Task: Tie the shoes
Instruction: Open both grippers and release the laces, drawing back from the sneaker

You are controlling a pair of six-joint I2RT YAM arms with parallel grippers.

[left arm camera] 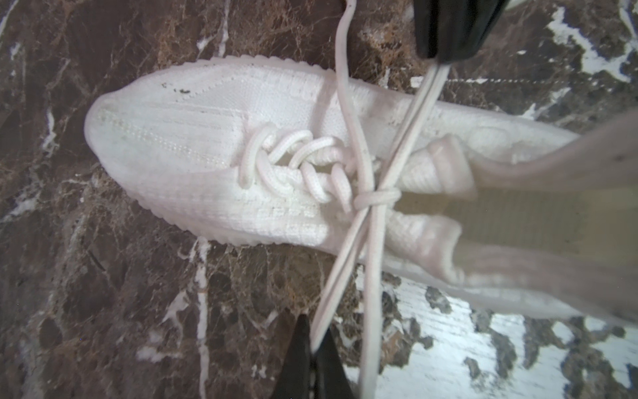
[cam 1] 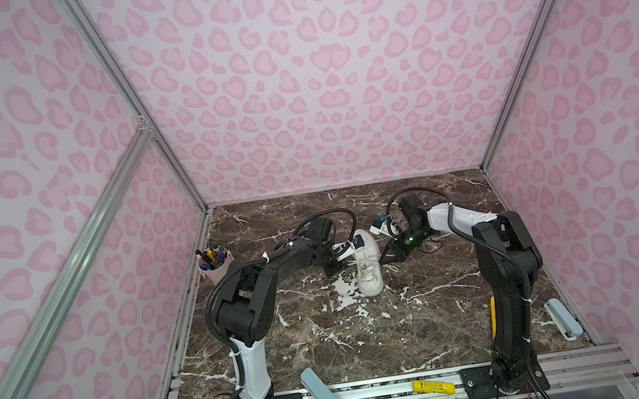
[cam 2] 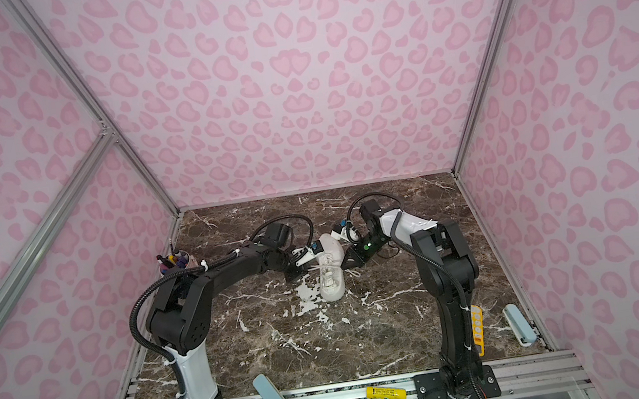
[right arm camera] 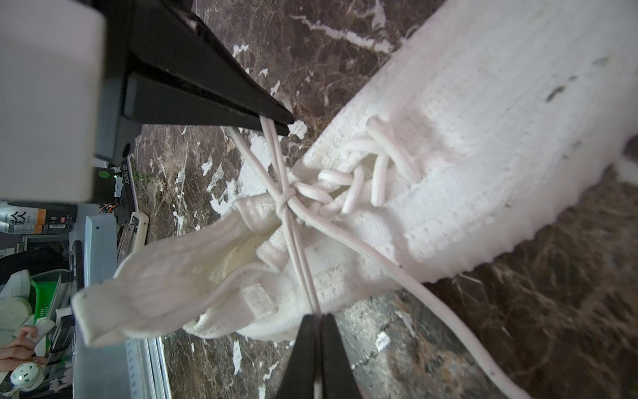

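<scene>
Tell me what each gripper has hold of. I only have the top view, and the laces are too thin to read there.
Observer: The left wrist view shows the left gripper shut on a doubled lace strand of the white sneaker.
Operator: Report the right side.
Observer: In the right wrist view, the right gripper pinches a second doubled strand, which runs straight to it.
Operator: Check the middle.
Observer: A small knot joins both strands at the top of the lacing.
</scene>
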